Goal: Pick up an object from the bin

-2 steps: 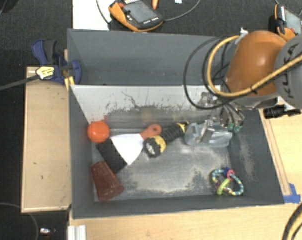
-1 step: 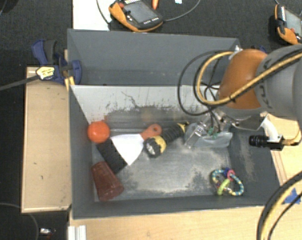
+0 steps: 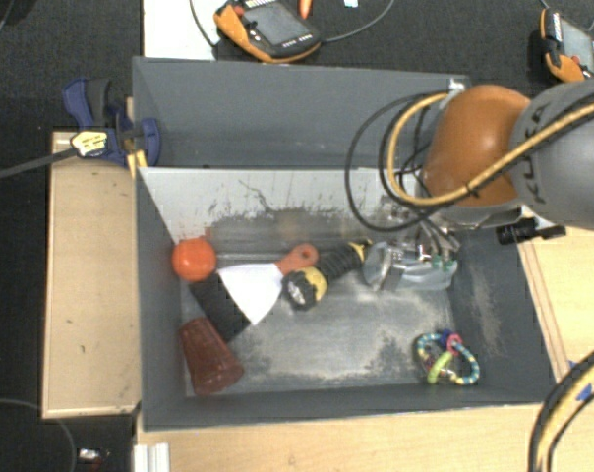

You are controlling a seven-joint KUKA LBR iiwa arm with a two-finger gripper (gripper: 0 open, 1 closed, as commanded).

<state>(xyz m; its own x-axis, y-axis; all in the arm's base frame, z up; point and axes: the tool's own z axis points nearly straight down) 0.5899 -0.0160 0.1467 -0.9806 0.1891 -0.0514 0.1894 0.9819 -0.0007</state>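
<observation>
Gripper, open or closed indeterminable, hangs far right of the round orange ball; the black-and-yellow plastic tool handle, slightly nearer that ball, is judged light, stiff, best seized across its shaft.
</observation>
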